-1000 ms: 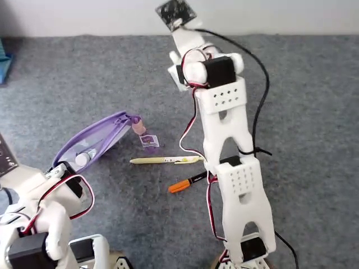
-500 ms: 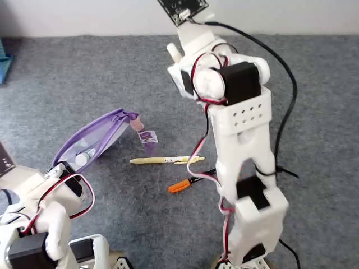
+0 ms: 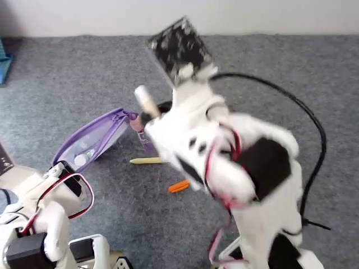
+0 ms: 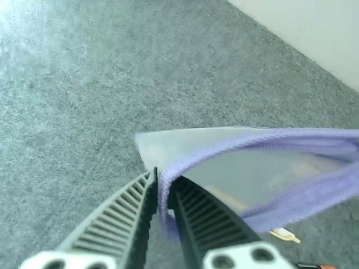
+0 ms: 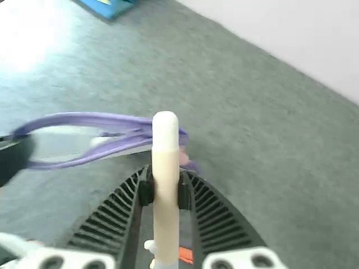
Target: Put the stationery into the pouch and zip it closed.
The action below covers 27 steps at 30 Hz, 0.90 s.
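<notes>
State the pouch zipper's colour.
The zipper is purple, clearest in the left wrist view.

The counter is covered in grey, matt, felt-like cloth with a rough nap. The pouch is smooth, cloudy see-through plastic edged with purple woven zip tape. The jaws are black, matt, ribbed plastic. The cream stick looks like smooth plastic.

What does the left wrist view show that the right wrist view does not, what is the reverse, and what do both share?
Left wrist, not right: the left claw close up, shut on the purple zip edge of the pouch.
Right wrist, not left: the right claw shut on a cream stick, and a blue thing at the carpet's far side.
Both: the purple pouch, the grey carpet and a pale wall.
</notes>
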Each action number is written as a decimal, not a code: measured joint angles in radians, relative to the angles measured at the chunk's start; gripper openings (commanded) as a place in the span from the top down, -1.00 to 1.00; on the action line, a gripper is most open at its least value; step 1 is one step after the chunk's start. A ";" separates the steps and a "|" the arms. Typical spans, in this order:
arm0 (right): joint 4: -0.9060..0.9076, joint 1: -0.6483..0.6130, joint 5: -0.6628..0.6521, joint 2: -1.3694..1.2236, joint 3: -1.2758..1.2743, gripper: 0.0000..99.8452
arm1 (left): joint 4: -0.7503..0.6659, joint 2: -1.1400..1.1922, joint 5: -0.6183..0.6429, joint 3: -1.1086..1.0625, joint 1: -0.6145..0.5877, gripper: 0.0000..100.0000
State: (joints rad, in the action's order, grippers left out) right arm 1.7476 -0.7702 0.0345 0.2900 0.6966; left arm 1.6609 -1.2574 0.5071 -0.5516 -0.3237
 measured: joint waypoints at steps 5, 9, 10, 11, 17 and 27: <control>-0.169 -0.114 0.063 0.041 -0.040 0.98 | 0.074 0.098 0.000 0.123 0.037 0.97; -0.391 -0.164 0.086 0.041 -0.114 0.98 | 0.075 0.207 0.000 0.213 0.043 0.97; -0.457 -0.166 0.086 0.041 -0.140 0.98 | 0.075 0.222 0.000 0.229 0.043 0.97; -0.525 -0.164 0.089 0.041 -0.169 0.98 | 0.075 0.238 0.000 0.238 0.044 0.97; -0.931 -0.170 0.089 0.041 -0.381 0.98 | 0.075 0.279 0.000 0.247 0.046 0.97; -1.501 -0.170 -0.029 0.041 -0.793 0.98 | 0.075 0.284 0.003 0.249 0.046 0.97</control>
State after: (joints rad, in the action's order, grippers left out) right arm 0.2470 -0.9406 0.0054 0.3314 -0.0967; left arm 1.7361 -0.9735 0.5102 -0.3030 -0.2777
